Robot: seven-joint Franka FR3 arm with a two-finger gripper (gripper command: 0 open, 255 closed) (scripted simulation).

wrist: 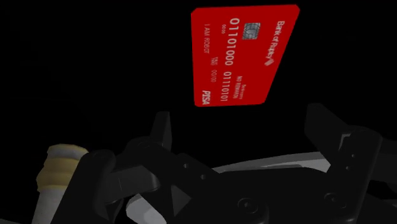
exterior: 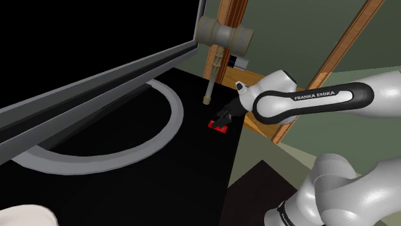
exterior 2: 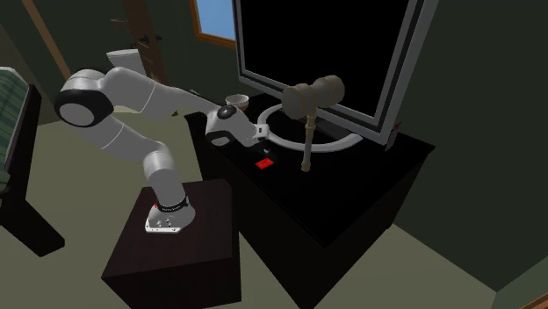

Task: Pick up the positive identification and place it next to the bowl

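While the fingers (wrist: 337, 137) gape wide, the red card (wrist: 245, 54) lies untouched; cabinet (exterior: 128, 192) edge near.

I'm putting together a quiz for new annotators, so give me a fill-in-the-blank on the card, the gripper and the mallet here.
1. The bank card lying on the black cabinet top is ___ in colour.
2. The gripper hovers over the card with its fingers ___, holding nothing.
3. The mallet next to the card stands ___, head at the top.
Missing words: red; open; upright.
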